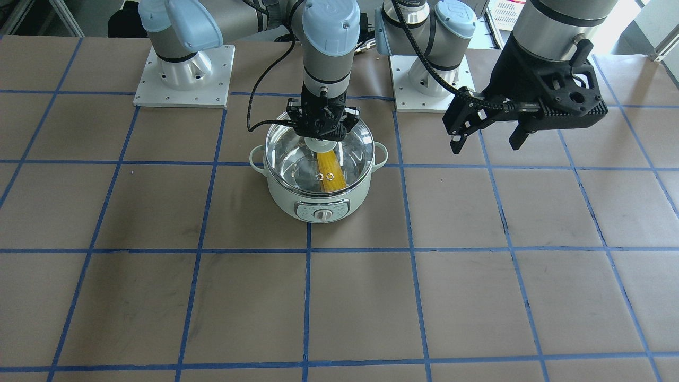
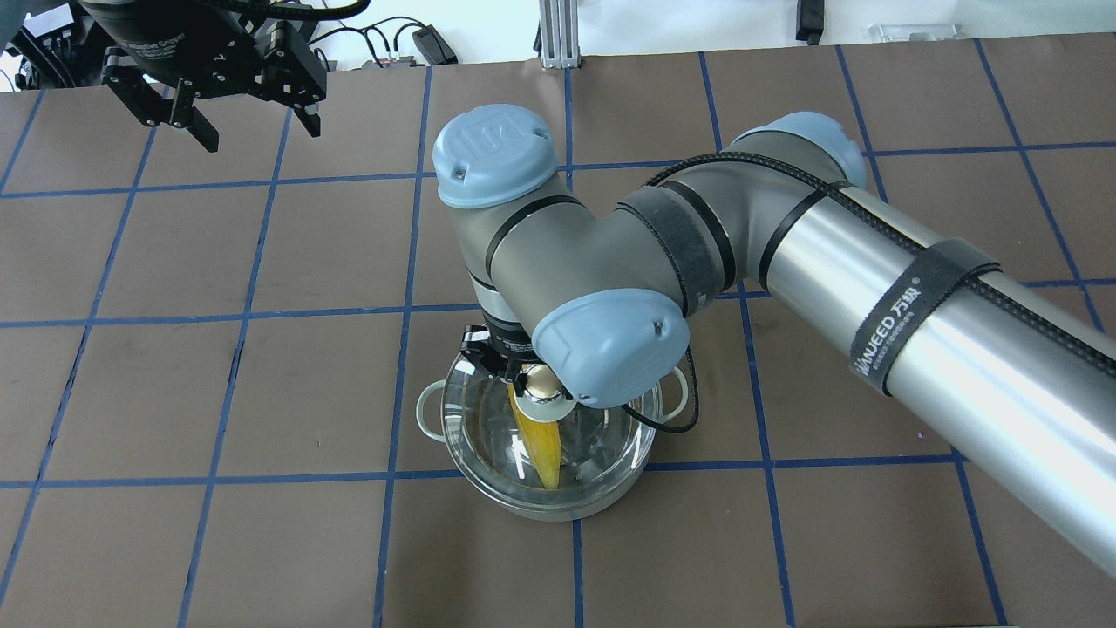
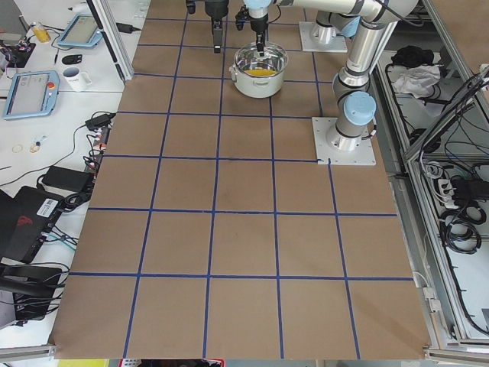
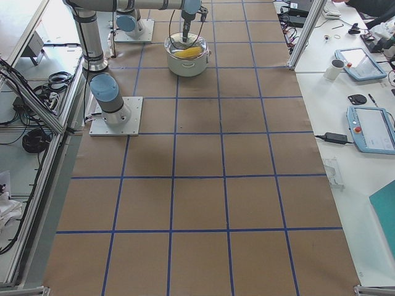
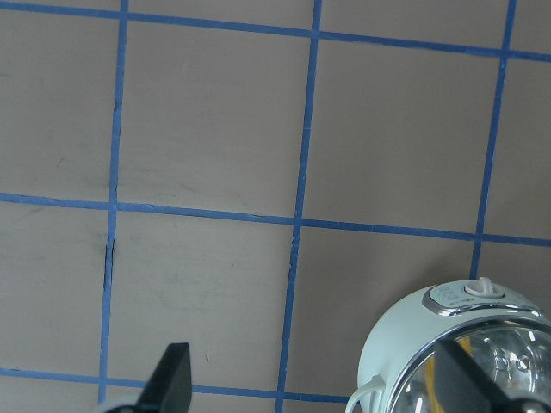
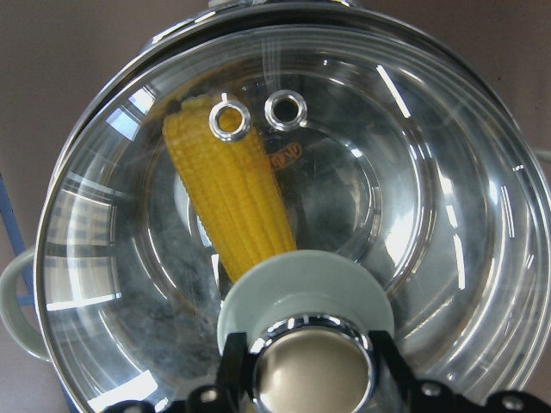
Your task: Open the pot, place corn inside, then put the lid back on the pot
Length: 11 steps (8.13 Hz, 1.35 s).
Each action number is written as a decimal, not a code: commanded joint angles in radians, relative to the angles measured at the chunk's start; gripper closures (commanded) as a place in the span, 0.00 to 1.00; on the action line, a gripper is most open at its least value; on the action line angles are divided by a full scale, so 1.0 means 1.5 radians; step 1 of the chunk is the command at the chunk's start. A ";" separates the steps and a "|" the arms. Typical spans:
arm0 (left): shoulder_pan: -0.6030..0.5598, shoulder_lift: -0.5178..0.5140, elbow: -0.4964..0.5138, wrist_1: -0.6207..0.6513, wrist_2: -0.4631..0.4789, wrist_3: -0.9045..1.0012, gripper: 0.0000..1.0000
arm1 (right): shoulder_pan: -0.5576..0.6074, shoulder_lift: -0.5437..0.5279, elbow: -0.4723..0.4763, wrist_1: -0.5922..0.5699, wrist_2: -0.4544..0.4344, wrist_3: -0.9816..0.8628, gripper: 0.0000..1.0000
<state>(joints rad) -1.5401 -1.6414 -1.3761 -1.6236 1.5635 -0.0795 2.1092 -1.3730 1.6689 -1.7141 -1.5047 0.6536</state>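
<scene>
Brown table (image 1: 159, 297), blue tape grid (image 1: 306, 297), benches (image 3: 46, 130) alongside. Corn (image 6: 228, 198) in pot (image 1: 286, 199) under lid (image 6: 430, 172), wide end toward dial (image 1: 322, 214). Right gripper (image 6: 312, 374) pinches the knob (image 6: 306, 292), left gripper (image 1: 486, 147) wide open.

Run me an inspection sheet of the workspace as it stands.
Surface: brown table with a blue tape grid.
Job's things: corn lies inside the pot; lid sits on the pot's rim.
Clutter: nothing seen on the table.
Claws: right claw shut on the lid's knob; left claw open, empty, raised off to one side.
Cables: black cable from the right wrist loops beside the pot.
Surroundings: side bench with a pendant and a mug.
</scene>
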 commanded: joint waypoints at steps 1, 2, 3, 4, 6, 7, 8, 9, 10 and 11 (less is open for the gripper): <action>0.000 0.001 -0.001 -0.001 -0.001 0.000 0.00 | 0.000 0.002 0.000 -0.010 -0.003 0.000 0.94; 0.000 0.000 -0.001 0.000 -0.001 -0.002 0.00 | 0.000 0.002 0.000 -0.011 -0.003 0.000 0.94; 0.000 0.000 -0.002 0.000 -0.001 -0.002 0.00 | 0.000 0.003 0.000 -0.016 -0.003 -0.001 0.91; 0.000 0.000 -0.002 -0.001 -0.001 -0.002 0.00 | 0.000 0.004 0.000 -0.016 -0.006 -0.003 0.88; 0.000 0.001 -0.002 -0.001 -0.001 -0.002 0.00 | -0.001 0.004 0.000 -0.016 -0.008 -0.003 0.79; -0.001 0.001 -0.004 -0.001 -0.001 -0.002 0.00 | -0.001 0.005 0.000 -0.017 -0.008 -0.004 0.77; 0.000 0.003 -0.005 -0.001 -0.001 -0.002 0.00 | -0.001 0.005 0.000 -0.018 -0.007 -0.004 0.76; 0.000 0.004 -0.007 -0.001 -0.001 -0.004 0.00 | -0.001 0.005 0.000 -0.025 -0.009 -0.004 0.61; 0.000 0.005 -0.007 -0.001 -0.001 -0.004 0.00 | -0.001 0.009 0.000 -0.027 -0.009 -0.004 0.24; 0.000 0.005 -0.007 -0.001 -0.001 -0.004 0.00 | -0.001 0.011 0.000 -0.029 -0.009 -0.004 0.08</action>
<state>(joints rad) -1.5404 -1.6351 -1.3857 -1.6245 1.5616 -0.0851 2.1077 -1.3622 1.6690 -1.7505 -1.5180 0.6474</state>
